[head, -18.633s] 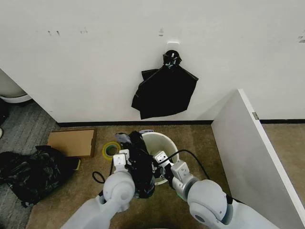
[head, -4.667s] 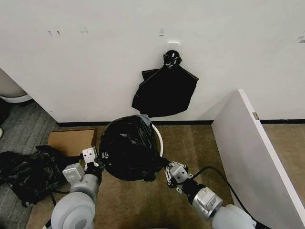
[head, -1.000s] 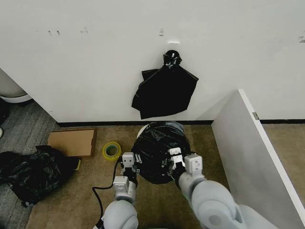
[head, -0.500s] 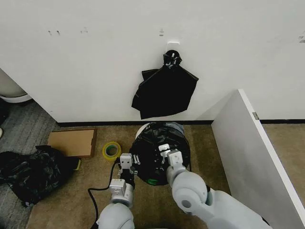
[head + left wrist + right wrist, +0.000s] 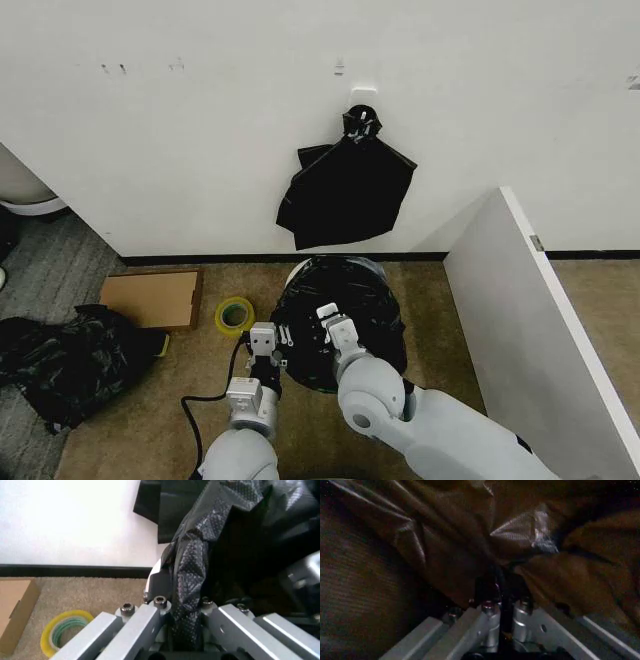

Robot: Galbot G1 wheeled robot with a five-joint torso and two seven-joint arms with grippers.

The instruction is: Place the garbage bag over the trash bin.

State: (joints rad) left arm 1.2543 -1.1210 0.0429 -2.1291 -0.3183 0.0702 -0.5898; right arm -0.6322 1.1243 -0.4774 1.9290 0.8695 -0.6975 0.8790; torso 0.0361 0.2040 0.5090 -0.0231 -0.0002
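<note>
The glossy black garbage bag (image 5: 345,318) is draped over the trash bin, and a sliver of the bin's white rim (image 5: 294,272) shows at the far left. My left gripper (image 5: 267,346) sits at the bag's near-left edge. In the left wrist view this gripper (image 5: 182,604) is shut on a fold of the garbage bag (image 5: 192,566), beside the white bin wall (image 5: 159,574). My right gripper (image 5: 332,324) reaches into the bag's opening. The right wrist view has that gripper (image 5: 505,605) shut on the bag's wrinkled film (image 5: 470,543).
A bunch of black bags (image 5: 345,192) hangs from a wall hook behind the bin. A yellow tape roll (image 5: 235,315) and a flat cardboard box (image 5: 150,298) lie left of it, with a bulky black heap (image 5: 70,365) farther left. A white partition (image 5: 530,330) stands on the right.
My right gripper has moved left inside the bag's opening, toward the left gripper. The bag's film has spread lower over the bin's front. The left gripper has moved up.
</note>
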